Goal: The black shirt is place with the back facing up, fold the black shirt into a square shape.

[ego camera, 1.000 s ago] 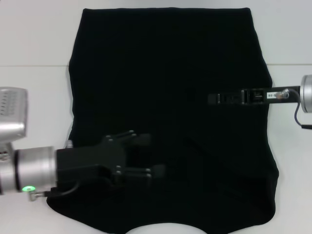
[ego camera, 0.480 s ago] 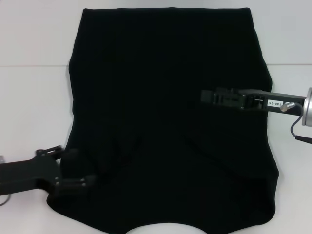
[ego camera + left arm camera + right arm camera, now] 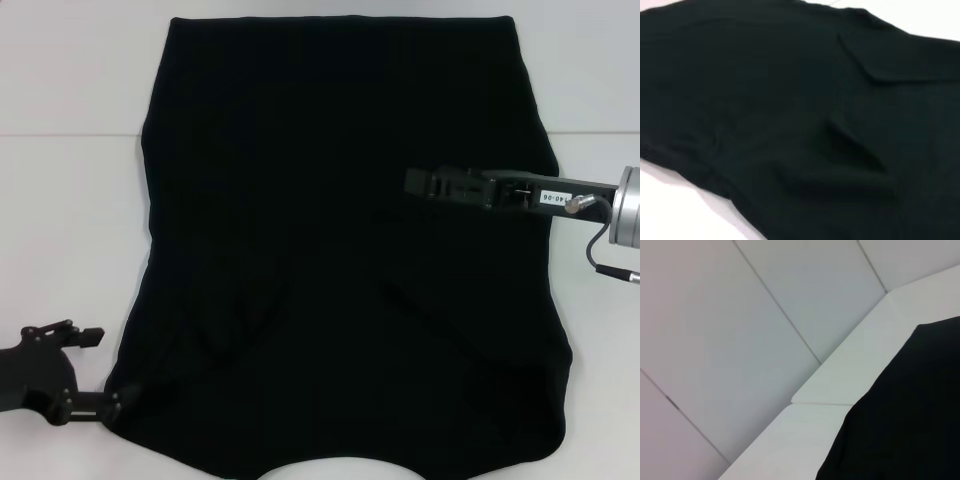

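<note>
I see the black shirt [image 3: 350, 250] lying mid-surface w/ sides tucked in, cross folds left; left hand [image 3: 88, 372] spread at its near-left corner, right hand [image 3: 415, 185] over it, can't tell if spread.

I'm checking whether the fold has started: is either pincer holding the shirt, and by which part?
The left pincer sits at the near left corner of the black shirt, but no grip is visible. The right pincer hovers above it, holding nothing.
</note>
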Available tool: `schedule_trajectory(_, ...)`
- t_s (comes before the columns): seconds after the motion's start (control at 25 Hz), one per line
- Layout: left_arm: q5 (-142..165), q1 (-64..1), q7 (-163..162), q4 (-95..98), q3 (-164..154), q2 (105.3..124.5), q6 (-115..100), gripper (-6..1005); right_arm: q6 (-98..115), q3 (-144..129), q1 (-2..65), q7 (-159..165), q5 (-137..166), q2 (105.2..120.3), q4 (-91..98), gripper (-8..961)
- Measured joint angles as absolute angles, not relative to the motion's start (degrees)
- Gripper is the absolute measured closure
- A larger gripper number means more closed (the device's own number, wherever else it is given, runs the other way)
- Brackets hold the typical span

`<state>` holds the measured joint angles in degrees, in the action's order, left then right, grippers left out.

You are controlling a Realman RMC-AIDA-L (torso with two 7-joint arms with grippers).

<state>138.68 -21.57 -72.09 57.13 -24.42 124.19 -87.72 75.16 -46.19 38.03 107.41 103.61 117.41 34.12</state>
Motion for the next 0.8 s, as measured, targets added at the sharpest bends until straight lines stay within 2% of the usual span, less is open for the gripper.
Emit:
schedule_trajectory(0.56, 140.93, -21.45, -72.4, 57.79, -25.28, 124.35, -88.77, 114, 74.04, -45.96, 38.16, 107.38, 103.53, 117.42, 33.93, 23)
schedule_trajectory(0.8, 141.27, -22.2, -72.68, 57.57, -25.62, 124.35, -89.16, 187, 73.99, -45.84, 38.35, 107.32, 103.53, 117.3, 33.93, 22)
